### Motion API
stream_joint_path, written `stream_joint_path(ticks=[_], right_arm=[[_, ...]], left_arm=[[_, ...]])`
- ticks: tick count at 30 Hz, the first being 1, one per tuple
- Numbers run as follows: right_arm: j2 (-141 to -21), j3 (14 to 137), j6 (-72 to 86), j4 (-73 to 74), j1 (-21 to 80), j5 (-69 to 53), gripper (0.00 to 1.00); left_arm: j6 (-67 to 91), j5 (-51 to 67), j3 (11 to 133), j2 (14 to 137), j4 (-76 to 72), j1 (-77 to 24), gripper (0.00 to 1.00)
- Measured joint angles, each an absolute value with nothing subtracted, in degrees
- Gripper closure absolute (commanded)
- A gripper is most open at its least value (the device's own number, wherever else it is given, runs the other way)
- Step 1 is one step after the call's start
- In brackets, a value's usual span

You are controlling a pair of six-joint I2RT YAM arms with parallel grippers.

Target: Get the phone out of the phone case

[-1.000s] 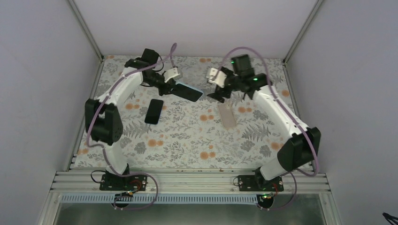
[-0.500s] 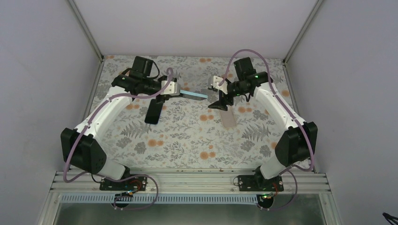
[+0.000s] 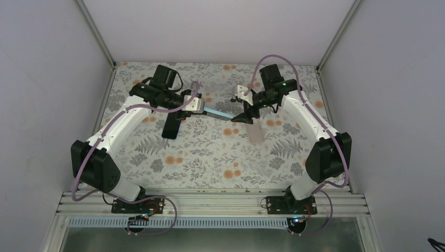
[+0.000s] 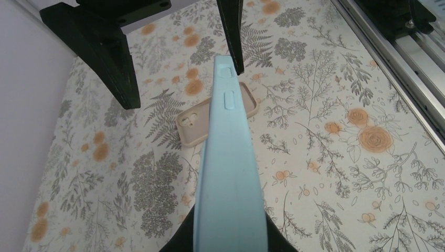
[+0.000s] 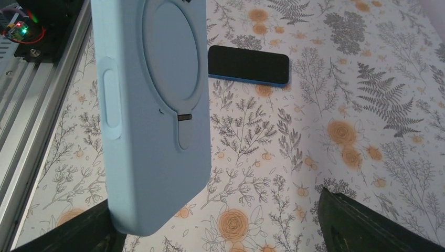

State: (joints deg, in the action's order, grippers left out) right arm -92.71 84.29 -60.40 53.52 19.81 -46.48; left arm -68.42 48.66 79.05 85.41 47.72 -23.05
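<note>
Landmark: beige phone case [image 3: 255, 132], a flat rectangle lying on the floral table cover [image 3: 210, 157], with a camera cut-out at one end.
Task's thing: light-blue phone case [image 5: 152, 105], rubbery, with a round ring on its back. It is held clear of the table, edge up, just left of the beige phone case in the overhead view. Whether a phone sits inside cannot be told.
Left gripper [image 3: 201, 109]: clamped on one end of the light-blue phone case, left of the beige phone case.
Right gripper [image 3: 245, 114]: jaws spread wide, gripping nothing, over the far end of the beige phone case. One finger [image 4: 231, 31] is right by the light-blue phone case's free end; contact is unclear.
Other: black phone with a blue rim [image 5: 249, 65], lying flat and screen up, well to the left of the beige phone case.
</note>
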Motion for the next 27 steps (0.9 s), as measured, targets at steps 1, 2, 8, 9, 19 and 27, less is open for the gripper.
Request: stream_joint_path(ticks=[1, 2, 8, 9, 19, 27], right_arm=[[-93.0, 84.4, -60.4, 53.6, 19.8, -46.7, 0.09], [-93.3, 84.6, -60.5, 53.8, 19.8, -46.7, 0.09], [-96.1, 86.2, -61.4, 55.2, 19.4, -46.9, 0.09], [-96.5, 86.4, -61.5, 55.4, 19.2, -46.9, 0.09], [-104.0, 96.6, -62.9, 52.5, 11.3, -40.8, 0.08], [-115.5, 114.5, -64.9, 56.9, 8.6, -37.9, 0.09]], left_arm=[[-68.9, 48.6, 79.6, 85.7, 48.4, -23.0, 0.98], [-69.5, 48.6, 80.1, 86.1, 49.0, -23.0, 0.98], [-72.4, 47.0, 81.8, 86.9, 51.9, -23.1, 0.98], [-72.9, 46.5, 82.0, 86.9, 52.2, -23.3, 0.98], [-77.3, 49.0, 86.7, 86.7, 63.5, -26.4, 0.98], [-76.2, 49.6, 86.7, 86.8, 65.0, -29.0, 0.98]])
